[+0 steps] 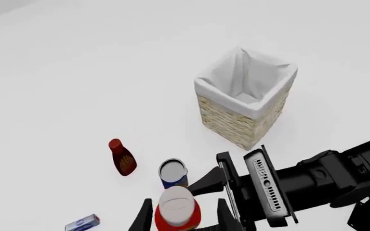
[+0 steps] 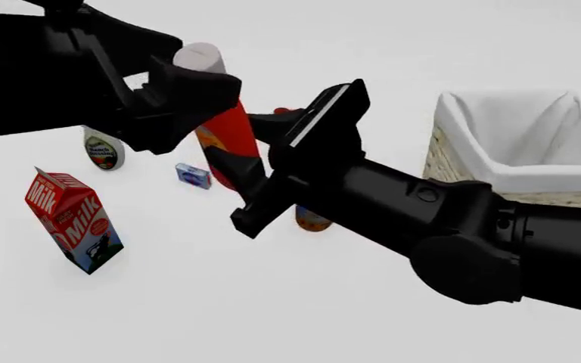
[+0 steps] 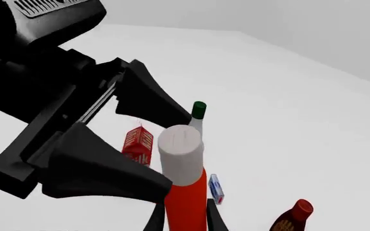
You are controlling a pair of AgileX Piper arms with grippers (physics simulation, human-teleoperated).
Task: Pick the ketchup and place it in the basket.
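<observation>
- The pick looks done. The bright red-orange ketchup squeeze bottle with the tall white cap [image 2: 238, 132] hangs tilted in the air, clear of the white tabletop [image 2: 270, 310].
- The placing is left to do. The large square wicker basket with the white cloth lining [image 2: 472, 140] holds nothing that can be seen, and it stands off to the right, well apart from the bottle.
- Both arms meet at the bottle, which reads as a handover between them.
- The left gripper [image 1: 185, 208] has a finger on either side of the bottle's upper part, just under the cap. One finger sits close against the red body and the other shows a sliver of space, so I cannot tell whether it clamps or has let go.
- The right gripper [image 3: 183, 214] has its fingers pressed close on both sides of the lower red body. I judge it closed on the ketchup.
- Below the bottle in the left wrist view stand a small closed can [image 1: 173, 172] and a dark maroon bottle with a red cap [image 1: 123, 156], both on the tabletop.
- Once only the right gripper holds the bottle, what remains is to carry it to the basket, bring it above the lined opening and release it.
</observation>
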